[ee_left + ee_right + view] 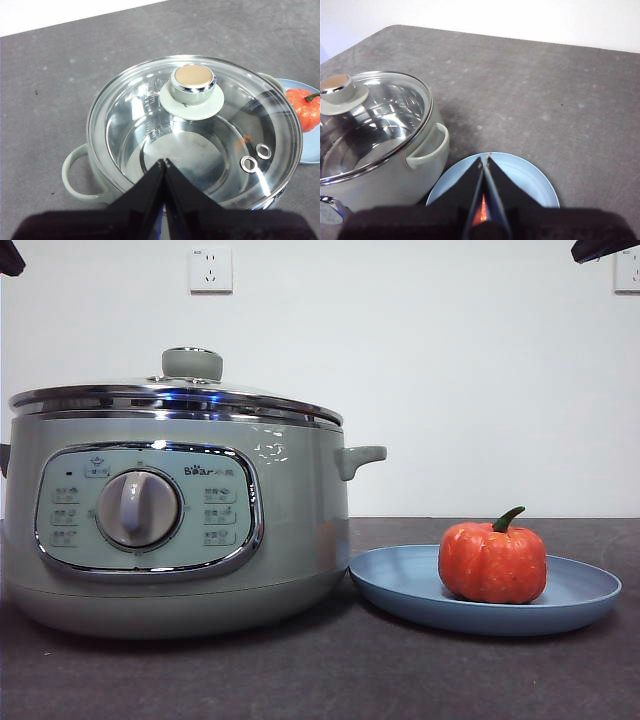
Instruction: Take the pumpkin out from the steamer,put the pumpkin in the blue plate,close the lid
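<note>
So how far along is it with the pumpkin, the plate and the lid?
It looks finished. The pumpkin sits on the blue plate beside the steamer, and the lid rests closed on the pot's rim. Nothing is in hand: the left gripper is shut and empty above the lid, and the right gripper is shut and empty above the plate. No step appears left.

you see a sage-green steamer (300,530) with chrome trim, an orange-red pumpkin (492,562) with a dark green stem, a matte light blue plate (400,585), and a dark grey speckled table (330,680).
</note>
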Robot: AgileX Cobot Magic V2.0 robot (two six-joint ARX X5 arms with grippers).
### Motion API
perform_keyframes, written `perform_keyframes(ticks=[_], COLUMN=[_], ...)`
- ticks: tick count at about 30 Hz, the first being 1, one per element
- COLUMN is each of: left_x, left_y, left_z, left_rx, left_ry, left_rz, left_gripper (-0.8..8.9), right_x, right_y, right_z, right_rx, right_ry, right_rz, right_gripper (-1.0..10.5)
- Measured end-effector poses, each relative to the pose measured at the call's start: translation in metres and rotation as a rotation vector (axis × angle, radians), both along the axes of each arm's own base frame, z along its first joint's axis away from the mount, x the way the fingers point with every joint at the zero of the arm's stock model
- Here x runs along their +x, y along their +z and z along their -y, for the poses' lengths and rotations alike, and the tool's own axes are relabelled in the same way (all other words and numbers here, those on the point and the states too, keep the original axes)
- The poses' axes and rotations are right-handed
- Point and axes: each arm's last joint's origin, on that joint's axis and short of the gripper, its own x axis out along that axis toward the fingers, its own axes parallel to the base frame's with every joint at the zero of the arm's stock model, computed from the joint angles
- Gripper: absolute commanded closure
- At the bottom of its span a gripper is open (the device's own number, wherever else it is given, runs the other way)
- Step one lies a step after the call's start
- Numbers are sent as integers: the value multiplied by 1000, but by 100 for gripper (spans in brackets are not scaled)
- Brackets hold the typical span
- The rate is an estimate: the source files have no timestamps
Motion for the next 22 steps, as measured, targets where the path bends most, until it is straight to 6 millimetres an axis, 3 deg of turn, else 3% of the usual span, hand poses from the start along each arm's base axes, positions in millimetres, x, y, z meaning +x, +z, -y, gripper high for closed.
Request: perform_keyframes(ticks=[8,15,18,22], left_x=[-11,-46,-45,-32], left_y=[-1,13,-2,-45], left_z=[-8,-44,-52,-56], left_rx=[83,-23,-36,-16], left_ry=[-33,92,198,274], left_rz=[10,284,379,389], left_gripper=[816,816,816,816], right_x=[0,0,0,0], right_y=[0,0,0,0], right_z=[0,0,0,0], right_rx=[0,0,0,0], right_ry=[0,0,0,0], right_rz=[0,0,0,0], right_gripper=[958,958,958,958])
